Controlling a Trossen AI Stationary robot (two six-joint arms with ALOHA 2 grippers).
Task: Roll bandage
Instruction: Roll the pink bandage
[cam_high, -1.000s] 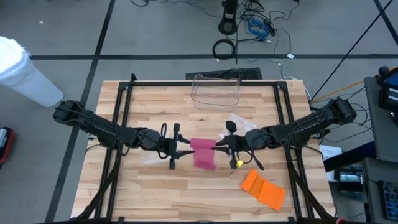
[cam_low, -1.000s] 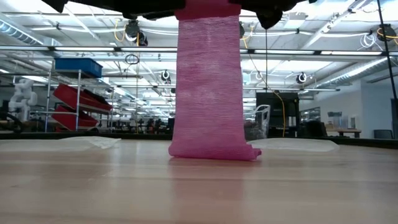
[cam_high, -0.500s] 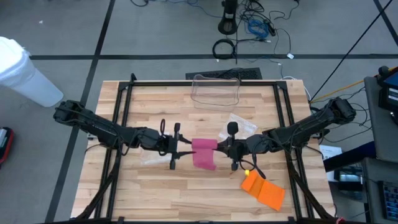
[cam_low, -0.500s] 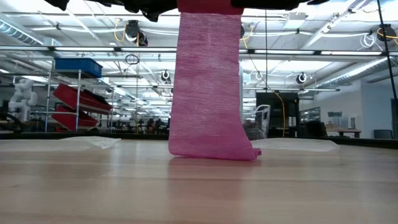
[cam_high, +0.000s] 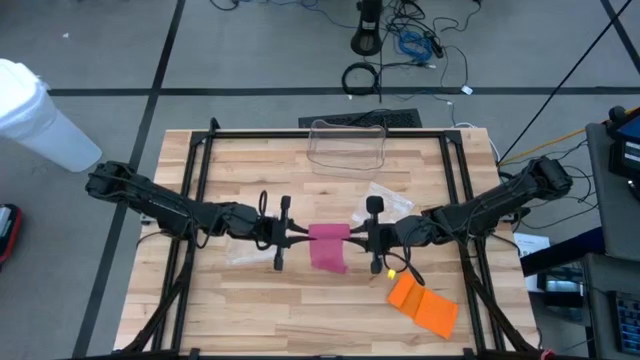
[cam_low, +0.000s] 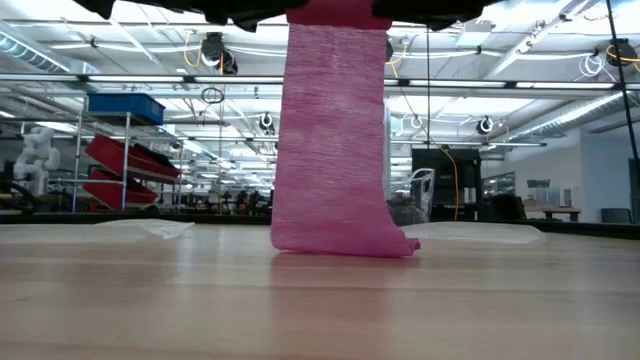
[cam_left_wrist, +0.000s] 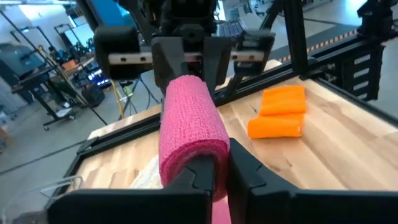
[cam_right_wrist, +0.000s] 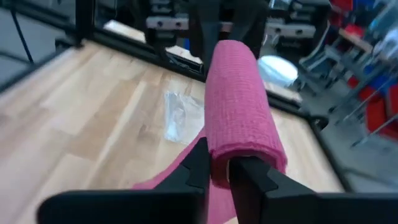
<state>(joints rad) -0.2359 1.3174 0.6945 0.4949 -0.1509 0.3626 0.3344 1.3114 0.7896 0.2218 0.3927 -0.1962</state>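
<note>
Pink bandage roll (cam_high: 328, 234) held level, axis left–right, ends clamped by left gripper (cam_high: 300, 238) and right gripper (cam_high: 357, 240), tail hanging to table (cam_high: 250, 320).

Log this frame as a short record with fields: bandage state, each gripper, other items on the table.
bandage: pink bandage partly rolled, held above the table between both grippers; its loose tail hangs down to the wood
left gripper: left gripper shut on one end of the roll
right gripper: right gripper shut on the opposite end
other items: orange bandage lying flat toward the right arm's side; clear container at the far edge; clear wrapper beside the right gripper
</note>
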